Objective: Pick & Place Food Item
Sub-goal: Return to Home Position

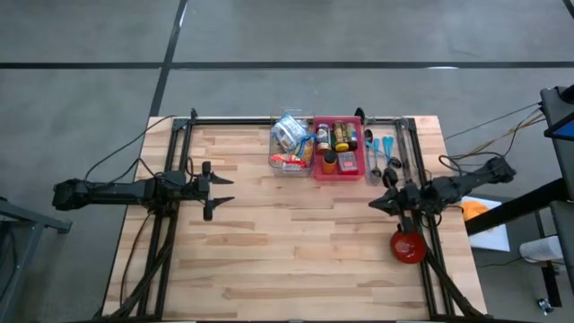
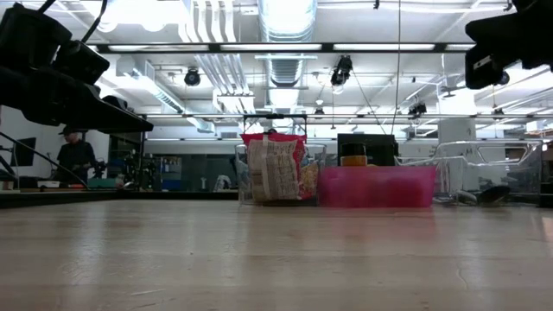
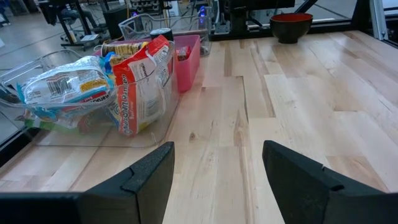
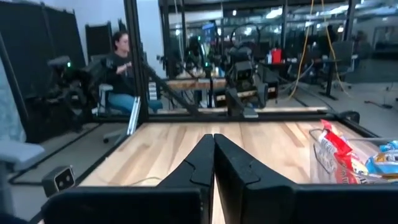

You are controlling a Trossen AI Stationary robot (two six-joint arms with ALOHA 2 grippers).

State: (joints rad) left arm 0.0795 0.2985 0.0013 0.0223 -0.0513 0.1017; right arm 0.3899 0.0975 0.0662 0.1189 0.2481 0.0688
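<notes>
Blue spoon (image 1: pixel 387 146) lying in right transparent bin (image 1: pixel 398 136) at counter's (image 1: pixel 296 251) far edge, job seemingly done, hence left end effector (image 1: pixel 220 190) spread and empty, right end effector (image 1: pixel 377 205) pressed together on nothing, both parked clear at the sides; spoon's outline hard to separate from neighbouring cutlery (image 1: pixel 370 148), bin walls barely discernible.

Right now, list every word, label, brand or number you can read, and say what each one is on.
Nothing reads clearly enough to quote.
Red and white snack bag: large red lettering, too blurred to read.
Silver packet: printed label panel, too small to read.
Bottles in the pink bin: labels too small to read.
</notes>
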